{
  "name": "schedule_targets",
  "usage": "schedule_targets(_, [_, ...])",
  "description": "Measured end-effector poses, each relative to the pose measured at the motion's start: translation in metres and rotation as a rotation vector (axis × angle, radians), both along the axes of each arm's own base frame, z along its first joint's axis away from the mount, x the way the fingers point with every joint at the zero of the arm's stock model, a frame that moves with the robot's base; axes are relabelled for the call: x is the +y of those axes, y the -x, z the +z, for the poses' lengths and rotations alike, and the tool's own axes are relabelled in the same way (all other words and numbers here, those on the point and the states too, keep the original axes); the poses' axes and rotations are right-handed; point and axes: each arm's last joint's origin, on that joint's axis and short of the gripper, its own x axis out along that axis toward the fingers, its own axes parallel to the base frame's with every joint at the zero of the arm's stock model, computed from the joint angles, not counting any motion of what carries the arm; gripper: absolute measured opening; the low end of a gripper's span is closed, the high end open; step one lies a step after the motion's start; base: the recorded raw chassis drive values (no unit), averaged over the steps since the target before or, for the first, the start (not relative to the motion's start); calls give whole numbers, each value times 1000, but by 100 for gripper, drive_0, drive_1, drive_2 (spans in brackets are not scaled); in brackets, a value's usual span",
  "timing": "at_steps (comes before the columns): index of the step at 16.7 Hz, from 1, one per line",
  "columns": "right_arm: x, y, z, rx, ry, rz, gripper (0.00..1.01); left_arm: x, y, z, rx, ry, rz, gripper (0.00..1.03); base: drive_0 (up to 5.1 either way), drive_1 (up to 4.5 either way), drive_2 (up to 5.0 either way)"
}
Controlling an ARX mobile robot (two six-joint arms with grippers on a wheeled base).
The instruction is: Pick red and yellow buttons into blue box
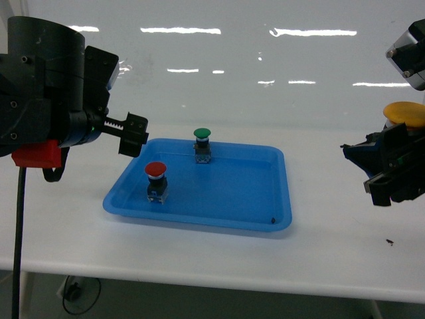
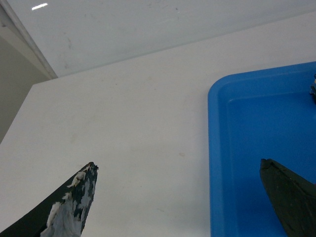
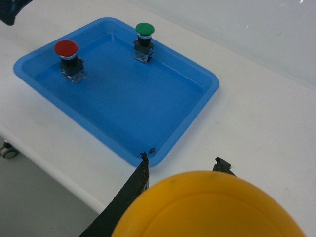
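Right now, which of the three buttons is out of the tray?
The yellow button: the right gripper holds it up in the air, right of the tray. The red button and the green button stand upright in the tray.

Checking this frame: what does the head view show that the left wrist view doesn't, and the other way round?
Of the two, only the head view shows the red button and green button standing upright in the shallow blue tray, plus the right gripper holding the yellow button up off the table, right of the tray. Only the left wrist view shows the table's far left corner and, close up, the open left gripper over the tray's left rim. Both show the tray, the white table and the left gripper. Neither shows a deep blue box.
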Motion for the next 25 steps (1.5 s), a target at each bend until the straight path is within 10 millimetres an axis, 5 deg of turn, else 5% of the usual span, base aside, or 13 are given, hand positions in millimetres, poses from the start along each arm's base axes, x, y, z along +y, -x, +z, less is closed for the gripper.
schedule_targets(1, [9, 45, 3, 10, -6, -26, 34, 2, 0, 0, 0, -1, 7, 98, 0, 0, 0])
schedule_targets(2, [8, 63, -17, 45, 21, -67, 34, -2, 0, 0, -1, 0, -3, 98, 0, 0, 0])
schedule_targets(4, [-10, 77, -24, 41, 47, -163, 34, 4, 0, 0, -2, -1, 11, 98, 0, 0, 0])
schedule_targets(9, [-46, 82, -46, 55, 110, -294, 34, 1, 0, 0, 0, -1, 6, 98, 0, 0, 0])
schedule_targets(14, [-44, 84, -46, 64, 129, -255, 34, -1, -2, -1, 44, -2, -16, 98, 0, 0, 0])
schedule_targets(19, [-44, 84, -46, 64, 129, -255, 34, -31, -38, -2, 125, -2, -126, 98, 0, 0, 0])
schedule_targets(25, [-44, 84, -46, 64, 129, -255, 34, -24, -51, -12, 138, 21, -86, 98, 0, 0, 0])
